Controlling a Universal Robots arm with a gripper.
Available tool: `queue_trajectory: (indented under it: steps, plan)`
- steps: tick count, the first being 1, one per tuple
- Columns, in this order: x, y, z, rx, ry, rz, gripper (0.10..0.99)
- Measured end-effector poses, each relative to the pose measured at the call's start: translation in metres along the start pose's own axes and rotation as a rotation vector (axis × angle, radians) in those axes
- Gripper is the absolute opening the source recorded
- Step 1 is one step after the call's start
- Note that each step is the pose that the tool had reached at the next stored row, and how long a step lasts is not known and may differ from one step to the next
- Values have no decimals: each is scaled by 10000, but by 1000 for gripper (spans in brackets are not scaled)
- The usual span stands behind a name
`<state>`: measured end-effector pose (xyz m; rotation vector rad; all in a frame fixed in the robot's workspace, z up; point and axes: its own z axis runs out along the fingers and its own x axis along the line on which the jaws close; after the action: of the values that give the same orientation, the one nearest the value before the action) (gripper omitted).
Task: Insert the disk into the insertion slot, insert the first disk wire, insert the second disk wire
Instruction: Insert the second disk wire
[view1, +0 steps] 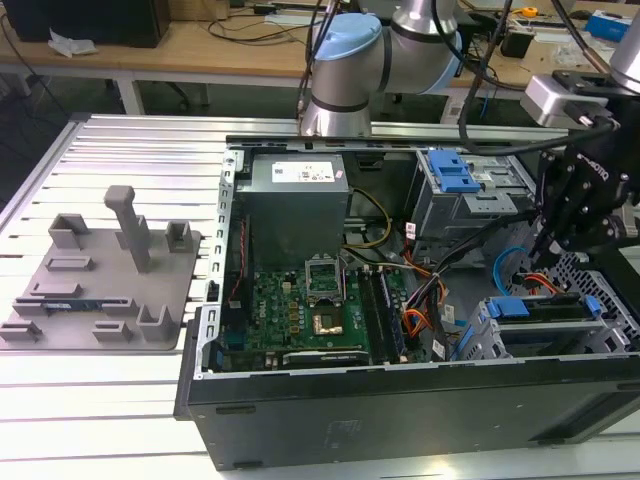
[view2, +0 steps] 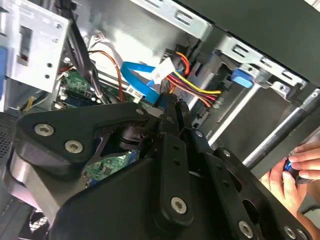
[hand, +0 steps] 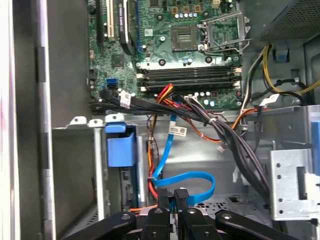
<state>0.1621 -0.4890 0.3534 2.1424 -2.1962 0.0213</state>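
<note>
Black robot hand (hand: 173, 196), fingers together on a flat blue disk wire (hand: 186, 181), lower centre, inside open grey computer case (view1: 300, 405)

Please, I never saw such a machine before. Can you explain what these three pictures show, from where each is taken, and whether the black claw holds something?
This is a robot arm working inside an opened computer case. The exterior view comes from a camera off the arm. It shows the green motherboard, a grey tool tray beside the case, and the low drive cage with the blue-framed disk in it. Both wrist views come from cameras on the arm. They show the black gripper pinched shut at a blue flat cable. A person's hand appears in the second wrist view.
</note>
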Motion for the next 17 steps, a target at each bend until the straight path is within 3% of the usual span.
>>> queue_trajectory:
  steps: [6,8,9,13,15,17]
  plan:
    - [184,-2,9,-5,-196,-8,161]
    - [235,-1,13,-8,-337,-13,161]
    - [269,0,14,-11,-462,-19,161]
    - [361,5,20,-20,-828,-35,161]
    - [412,7,24,-22,-899,-38,161]
    - [448,15,27,-22,-909,-38,161]
